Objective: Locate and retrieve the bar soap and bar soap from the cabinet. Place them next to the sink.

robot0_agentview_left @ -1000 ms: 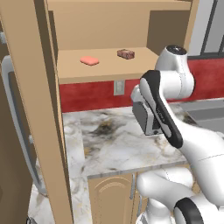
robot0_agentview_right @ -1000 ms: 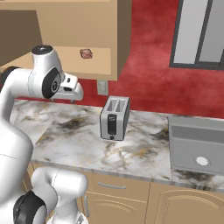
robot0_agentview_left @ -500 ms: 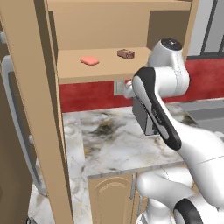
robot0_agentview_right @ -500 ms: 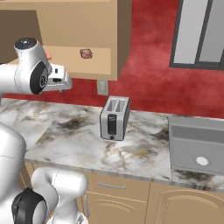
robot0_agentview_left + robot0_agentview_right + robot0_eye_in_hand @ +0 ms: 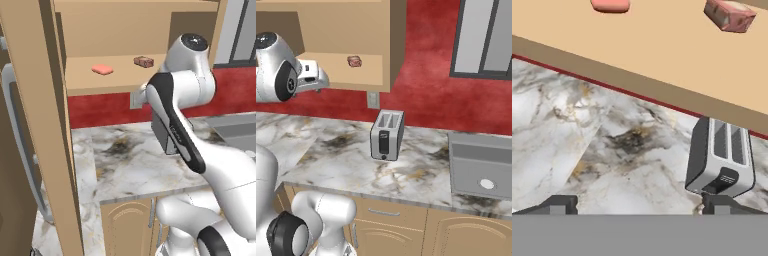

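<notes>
Arm: it had risen since a second ago, the elbow joint now level with the cabinet [image 5: 125,30] shelf in the left base view, where earlier it sat lower, by the red wall.
Gripper [image 5: 639,204]: fingers wide apart with nothing between them; the fingertips [image 5: 559,204] showed at the bottom of the hand view, over the marble counter [image 5: 572,125].
Pink soap [image 5: 102,69]: flat on the shelf, left of the brown one and well apart from it; same place as before.
Brown soap [image 5: 143,61]: on the shelf, further right, near the arm's white link in the left base view; unmoved. Also seen at [image 5: 354,61] and [image 5: 728,14].
Toaster [image 5: 386,134]: upright on the counter below the cabinet; unmoved.
Sink [image 5: 481,165]: set in the counter, right of the toaster and well apart from it.
Hand: nearer the shelf edge than half a second ago, in the right base view.
</notes>
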Controlling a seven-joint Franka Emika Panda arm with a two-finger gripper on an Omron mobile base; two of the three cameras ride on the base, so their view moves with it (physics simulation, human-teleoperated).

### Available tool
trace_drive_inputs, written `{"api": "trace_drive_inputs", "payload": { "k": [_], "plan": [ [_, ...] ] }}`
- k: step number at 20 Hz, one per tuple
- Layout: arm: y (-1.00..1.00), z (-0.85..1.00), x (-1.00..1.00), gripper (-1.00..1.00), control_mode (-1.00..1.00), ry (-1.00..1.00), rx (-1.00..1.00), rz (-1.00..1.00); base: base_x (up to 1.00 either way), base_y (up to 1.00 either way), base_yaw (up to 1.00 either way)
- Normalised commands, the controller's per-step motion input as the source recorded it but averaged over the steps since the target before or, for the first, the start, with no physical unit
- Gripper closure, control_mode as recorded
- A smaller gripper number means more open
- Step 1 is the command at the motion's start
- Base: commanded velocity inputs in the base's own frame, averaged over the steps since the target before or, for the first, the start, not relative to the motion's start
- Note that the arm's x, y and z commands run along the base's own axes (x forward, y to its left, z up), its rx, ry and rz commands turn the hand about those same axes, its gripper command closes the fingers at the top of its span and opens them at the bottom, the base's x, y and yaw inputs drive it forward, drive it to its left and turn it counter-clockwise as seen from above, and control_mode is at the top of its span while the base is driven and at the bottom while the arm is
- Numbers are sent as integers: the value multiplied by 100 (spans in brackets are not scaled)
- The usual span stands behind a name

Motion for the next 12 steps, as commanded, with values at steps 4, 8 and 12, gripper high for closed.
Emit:
{"api": "trace_drive_inputs", "payload": {
  "k": [4,8,12],
  "plan": [
    [41,8,2,-100,-100,-16,-2,0,0,0,0],
    [6,0,12,-100,-100,-8,5,-7,0,0,0],
    [-13,18,2,-100,-100,-5,13,0,0,0,0]
  ]
}}
